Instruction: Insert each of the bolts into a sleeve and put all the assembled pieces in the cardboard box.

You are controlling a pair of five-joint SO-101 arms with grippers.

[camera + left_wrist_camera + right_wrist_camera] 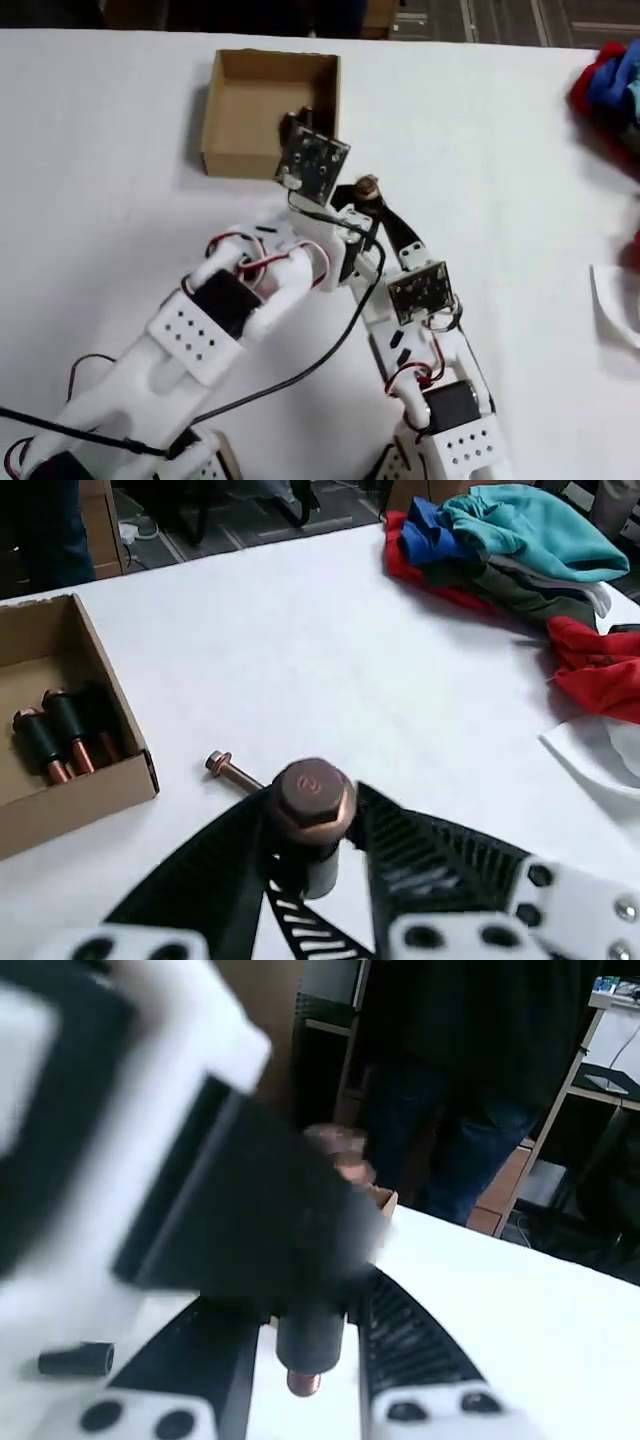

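A copper hex-head bolt stands head-up between the black fingers of my left gripper, which is shut on it. Its shank runs through a black sleeve, and the copper tip pokes out below. My right gripper is shut on that sleeve. In the high view the bolt head sits where both arms meet, just right of the cardboard box. Assembled pieces lie in the box. A loose bolt lies on the table beside the box, and a loose sleeve lies farther off.
A heap of coloured clothes lies at the table's far right. A white curved strip lies near the right edge. White table stretches left of the box and between the arms and the clothes.
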